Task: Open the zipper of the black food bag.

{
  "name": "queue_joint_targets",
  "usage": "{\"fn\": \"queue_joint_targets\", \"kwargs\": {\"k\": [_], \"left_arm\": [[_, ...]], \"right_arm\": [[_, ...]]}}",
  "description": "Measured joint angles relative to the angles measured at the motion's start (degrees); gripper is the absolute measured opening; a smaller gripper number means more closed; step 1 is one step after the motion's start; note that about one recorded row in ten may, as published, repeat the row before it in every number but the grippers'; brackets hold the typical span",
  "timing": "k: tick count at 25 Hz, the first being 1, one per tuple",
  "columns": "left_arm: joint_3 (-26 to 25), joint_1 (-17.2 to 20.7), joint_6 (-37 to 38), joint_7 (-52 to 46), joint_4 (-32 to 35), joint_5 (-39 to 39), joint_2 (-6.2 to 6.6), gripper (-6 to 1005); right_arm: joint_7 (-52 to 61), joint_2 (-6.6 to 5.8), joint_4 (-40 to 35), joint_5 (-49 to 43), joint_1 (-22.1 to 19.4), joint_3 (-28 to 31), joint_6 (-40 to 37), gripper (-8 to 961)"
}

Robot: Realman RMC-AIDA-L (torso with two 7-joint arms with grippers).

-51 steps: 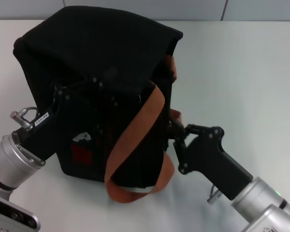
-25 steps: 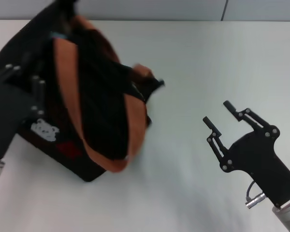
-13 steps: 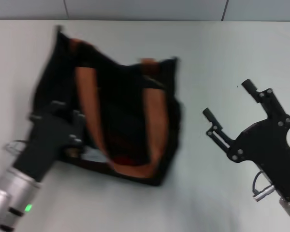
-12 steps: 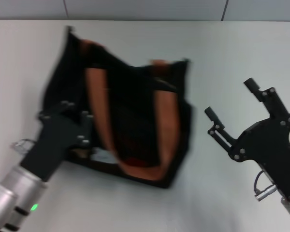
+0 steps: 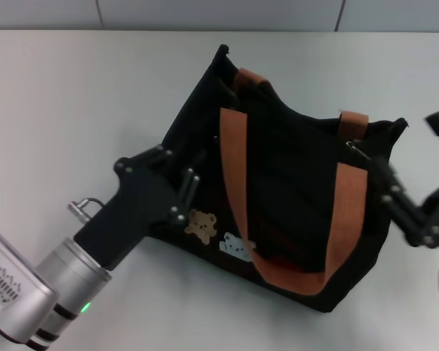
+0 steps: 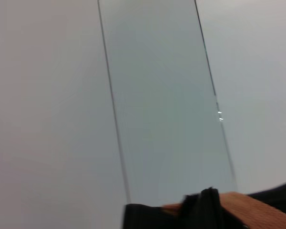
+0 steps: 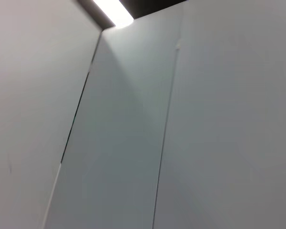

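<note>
While the boxy black fabric food bag with orange-brown webbing handles (image 5: 293,190) was tumbling and smeared across the white tabletop (image 5: 73,95) half a second ago, it's now settled, lying tilted near the middle with its top rim pointing toward the far right and the bear patches facing the robot. That's a big shift from two seconds back, when it stood upright between both arms. The left tool (image 5: 181,191) is pressed against the bag's near-left side wall, fingers touching the fabric, but I can't tell whether it's actually pinching cloth or just bracing. The right tool (image 5: 406,205), which was hanging spread open well away from the bag a moment ago, has moved in to the bag's right corner; it's blurred and cut off by the edge, so no call on its fingers either. My guess is the bag's been repositioned for another go at the zip. The zipper itself I honestly can't pick out, black on black, but a silvery pull shows by the bag's right corner. Left wrist view only catches a scrap of strap and wall; the right one just shows wall.
</note>
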Motion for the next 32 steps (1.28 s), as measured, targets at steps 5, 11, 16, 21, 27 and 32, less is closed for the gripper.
{"fn": "queue_joint_targets", "kwargs": {"k": [5, 11, 16, 21, 27, 32], "left_arm": [[-1.9, 1.5, 3.5, -3.5, 3.0, 1.5, 0.54, 164], [-1.7, 1.9, 16.1, -24.0, 21.9, 11.1, 0.67, 385], [3.9, 1.5, 25.8, -39.2, 35.7, 19.0, 1.75, 693], [13.5, 0.0, 25.8, -45.5, 37.8, 19.4, 2.57, 795], [14.4, -0.4, 25.6, -46.3, 40.4, 19.2, 0.79, 802], [14.2, -0.3, 25.6, -46.1, 40.2, 19.1, 0.67, 802]], "right_arm": [[17.4, -0.18, -8.5, -0.2, 2.2, 0.6, -4.7, 796], [34.6, -0.4, -23.9, -1.4, 6.6, -5.5, -13.9, 814], [45.9, -2.1, -32.4, -2.7, 9.8, -21.9, -16.1, 827], [49.2, -1.71, -35.5, -3.0, 10.7, -27.2, -15.9, 826], [50.3, -0.96, -37.4, -2.9, 10.3, -26.9, -15.5, 826], [50.2, -0.75, -37.2, -2.7, 10.2, -26.7, -15.4, 826]]}}
